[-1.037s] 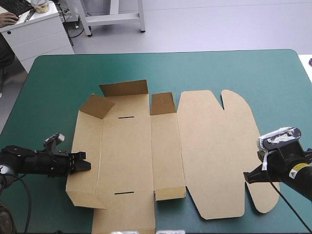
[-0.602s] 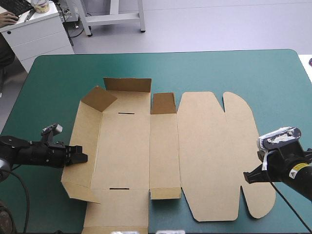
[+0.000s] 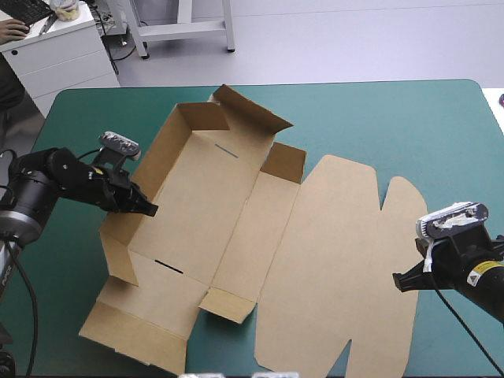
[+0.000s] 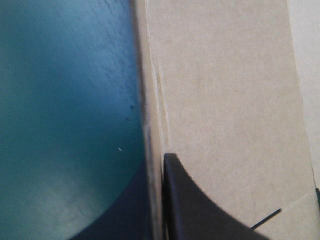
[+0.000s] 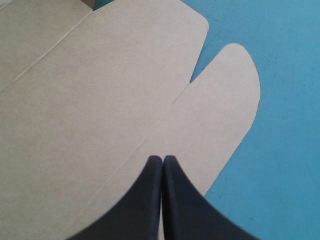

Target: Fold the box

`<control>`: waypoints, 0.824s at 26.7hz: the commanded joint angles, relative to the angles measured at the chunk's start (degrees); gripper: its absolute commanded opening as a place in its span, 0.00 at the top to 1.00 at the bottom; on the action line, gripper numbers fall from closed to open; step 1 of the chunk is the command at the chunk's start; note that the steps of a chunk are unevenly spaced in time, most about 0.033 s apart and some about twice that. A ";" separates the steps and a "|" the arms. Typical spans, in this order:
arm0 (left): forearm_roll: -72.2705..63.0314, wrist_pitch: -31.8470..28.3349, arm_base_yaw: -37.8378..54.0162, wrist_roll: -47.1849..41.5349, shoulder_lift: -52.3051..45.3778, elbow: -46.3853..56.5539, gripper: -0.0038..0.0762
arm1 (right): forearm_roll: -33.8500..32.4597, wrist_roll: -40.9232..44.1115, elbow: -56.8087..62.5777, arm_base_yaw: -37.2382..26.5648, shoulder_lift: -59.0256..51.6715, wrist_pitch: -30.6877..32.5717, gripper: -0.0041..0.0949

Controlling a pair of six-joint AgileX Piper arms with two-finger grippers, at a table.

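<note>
We are gripping the box (image 3: pixel 206 213), probably light, stiff brown board lying skewed across the teal-green bench (image 3: pixel 378 118), by its raised left wall (image 3: pixel 160 161) with the left claw (image 3: pixel 146 207). The right claw (image 3: pixel 403 282), closed and empty, is hovering at the lid's rounded flap (image 5: pixel 225 100), a sound next hold.

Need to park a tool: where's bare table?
Biggest bare patch of teal-green cover: far right corner, between the box and the far and right edges. Crowded on the left, where the left end effector clamps the box wall.

Teal-green table (image 3: pixel 378 118) — brown box (image 3: pixel 315 260) askew on it
</note>
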 commanded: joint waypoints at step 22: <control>57.78 -24.25 -39.37 -11.57 0.16 -9.71 0.96 | -0.04 -0.45 -10.01 -0.21 -0.14 -2.65 0.98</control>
